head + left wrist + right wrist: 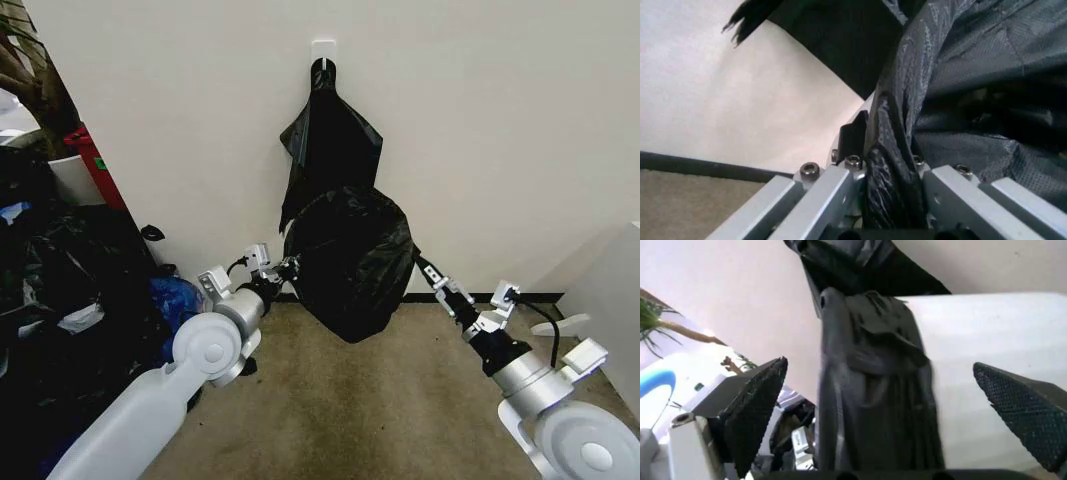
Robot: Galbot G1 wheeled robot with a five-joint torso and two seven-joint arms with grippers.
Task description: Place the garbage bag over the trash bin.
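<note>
The garbage bag point(350, 262) bulges glossy and black against the wall, stretched between my two grippers, its lower end on the carpet. My left gripper point(288, 266) is at the bag's left edge; in the left wrist view it point(888, 200) is shut on a bunched fold of the bag point(960, 75). My right gripper point(428, 272) is at the bag's right edge. Its textured fingers point(757, 405) stand wide open with a pleated strip of bag point(873, 390) between them, not pinched. Behind that strip is a white surface point(993, 340), seemingly the trash bin's wall. The bag hides the bin in the head view.
Flat black bags point(330, 140) hang from a white hook point(323, 48) right above. A heap of stuffed black sacks point(60, 290), a red container point(95, 160) and a blue bag point(175, 300) crowd the left. A white cabinet point(610, 290) stands at the right. Bare carpet point(370, 410) lies in front.
</note>
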